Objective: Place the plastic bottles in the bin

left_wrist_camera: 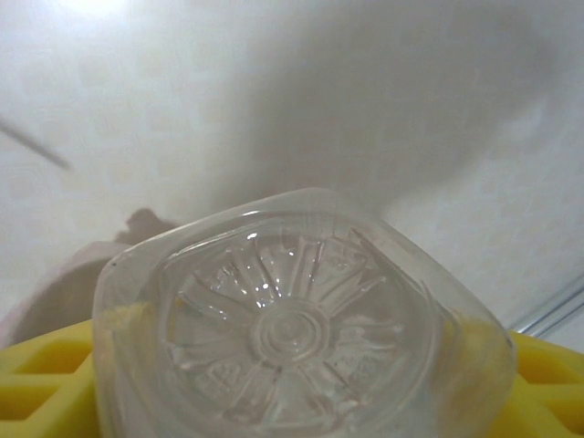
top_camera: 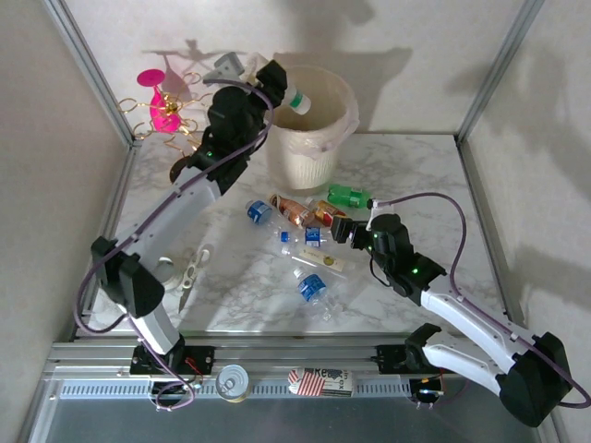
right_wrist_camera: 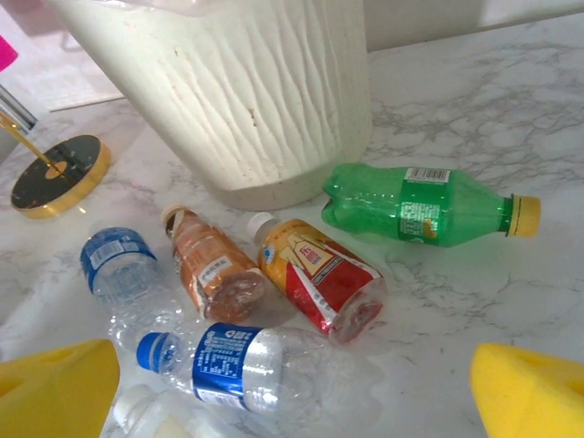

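Bottle [top_camera: 297, 100] clamped in my left jaws over bin [top_camera: 305, 159] at 12 o'clock; right jaws open, green bottle [right_wrist_camera: 415, 205] at their 1 o'clock.

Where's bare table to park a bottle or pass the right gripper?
Bare: the far-right corner between the bin, the green bottle and the table edge; also the near strip left of the nearest blue-labelled bottle. Crowded: the centre bottles by the right gripper.

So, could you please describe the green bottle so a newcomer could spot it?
Find the tall cream ribbed bin at the back of the table. By its base, on the right-arm side, the green bottle lies on its side, yellow cap pointing away from the bin. Its neighbours are clear with blue labels or red-brown; it alone has a green body.
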{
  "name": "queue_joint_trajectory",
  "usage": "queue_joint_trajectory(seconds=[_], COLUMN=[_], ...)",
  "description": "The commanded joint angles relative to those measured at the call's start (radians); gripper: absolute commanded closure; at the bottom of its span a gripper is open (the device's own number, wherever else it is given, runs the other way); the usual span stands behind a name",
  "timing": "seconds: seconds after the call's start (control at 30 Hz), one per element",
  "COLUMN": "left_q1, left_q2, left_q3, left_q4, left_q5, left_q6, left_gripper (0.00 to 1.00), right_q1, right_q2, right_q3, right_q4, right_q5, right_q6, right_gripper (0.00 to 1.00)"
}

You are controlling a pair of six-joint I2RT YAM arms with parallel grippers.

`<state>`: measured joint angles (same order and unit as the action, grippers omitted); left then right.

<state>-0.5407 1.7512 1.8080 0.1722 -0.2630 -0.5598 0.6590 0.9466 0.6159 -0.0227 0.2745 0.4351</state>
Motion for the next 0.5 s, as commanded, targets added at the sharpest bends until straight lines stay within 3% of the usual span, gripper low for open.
queue_joint_trajectory(seconds=[0.0,0.27,0.47], left_q1=[0.01,0.01,0.011], left_q2=[0.085,0.299,0.355], left_q3=[0.111,0.335,0.372], left_q4=[-0.037,-0.198,-0.228], left_q5=[0.016,-0.007,-0.019], left_q6=[0.057,0.112,0.116], left_gripper=[0.56,0.54,0.52], right_q1=[0.002,0.002,0.002], right_q2=[-0.016,-0.025,-0.032], right_q3=[-0.02,-0.037,-0.049], right_q4=[-0.01,-0.023,-0.02], right_q5=[-0.047,-0.074,-0.087], right_q6=[0.022,0.025,0.014], right_gripper=[0.01,0.01,0.01])
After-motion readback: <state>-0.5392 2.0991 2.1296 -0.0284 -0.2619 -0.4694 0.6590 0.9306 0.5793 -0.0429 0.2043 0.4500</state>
